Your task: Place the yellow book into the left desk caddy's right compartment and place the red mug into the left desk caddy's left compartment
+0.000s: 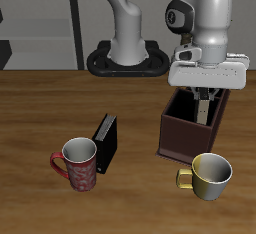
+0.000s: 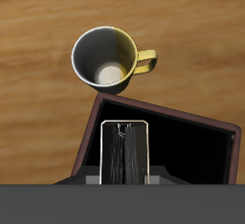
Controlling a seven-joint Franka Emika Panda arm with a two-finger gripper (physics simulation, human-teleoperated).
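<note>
Starting nearest the tabletop's front edge, the yellowish-cream mug (image 1: 211, 174) stands upright just before the left desk caddy (image 1: 178, 138), handle toward the red mug's side; it is no part of my job and I must simply keep clear of it. Along that same front edge, well apart from the caddy, the red mug (image 1: 79, 164) waits upright, mouth up, its loop handle turned away from the caddy, so I judge it is the second errand, not yet begun. Just behind it a black book (image 1: 105, 143) stands on edge, leaning a little.

Farther back, my pincer (image 1: 204, 106) hangs straight down over the caddy, fingers still above its rim. Between them I hold the yellow book (image 2: 125, 152), closed on its flat faces so it hangs on end: long axis vertical, one narrow edge down into the right compartment (image 2: 187, 151). Held so, it can slip in without catching a wall. In the wrist view it sits close to one wall, and I cannot tell whether its lower edge touches the floor yet.
</note>
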